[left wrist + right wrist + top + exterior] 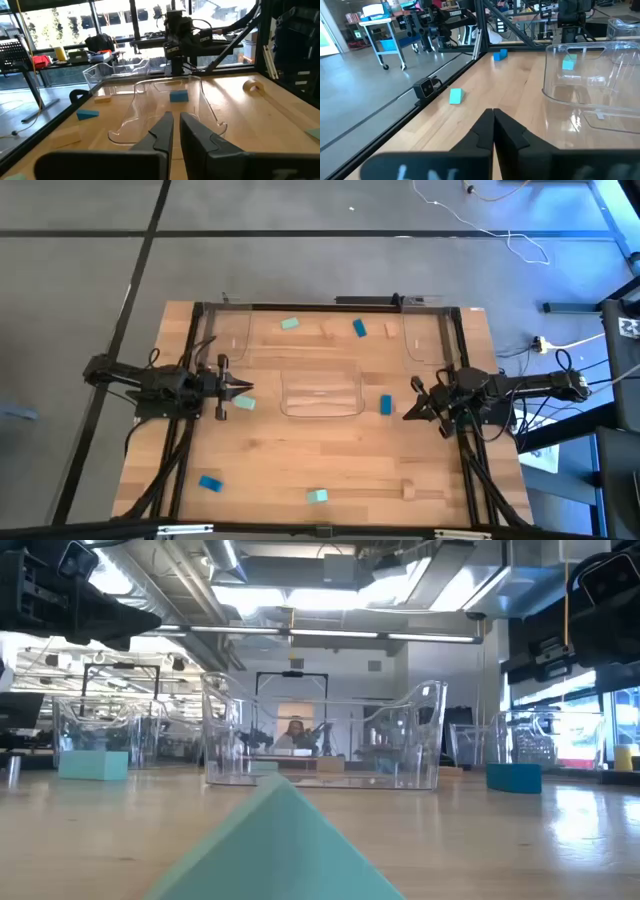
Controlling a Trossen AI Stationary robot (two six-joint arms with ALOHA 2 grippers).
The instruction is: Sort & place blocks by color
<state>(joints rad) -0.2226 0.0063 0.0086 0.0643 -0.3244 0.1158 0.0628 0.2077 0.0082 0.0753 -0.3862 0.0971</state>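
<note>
Small blocks lie flat and scattered on the wooden table. Along the far side are a mint block [290,323], a tan block [328,330], a blue block [359,328] and another tan block [389,331]. A blue block [386,405] lies right of centre. Near the front edge are a blue block [210,482], a mint block [317,496] and a tan block [408,490]. My left gripper [248,388] hovers shut at the table's left, just beside a mint block [246,404]. My right gripper [408,413] hovers shut at the right, with nothing in its fingers [492,131].
A clear plastic tray [320,392] stands at the table's centre between the two grippers. Two more clear trays stand at the far left [230,335] and far right [425,335]. Black frame rails [330,306] run along the table's edges.
</note>
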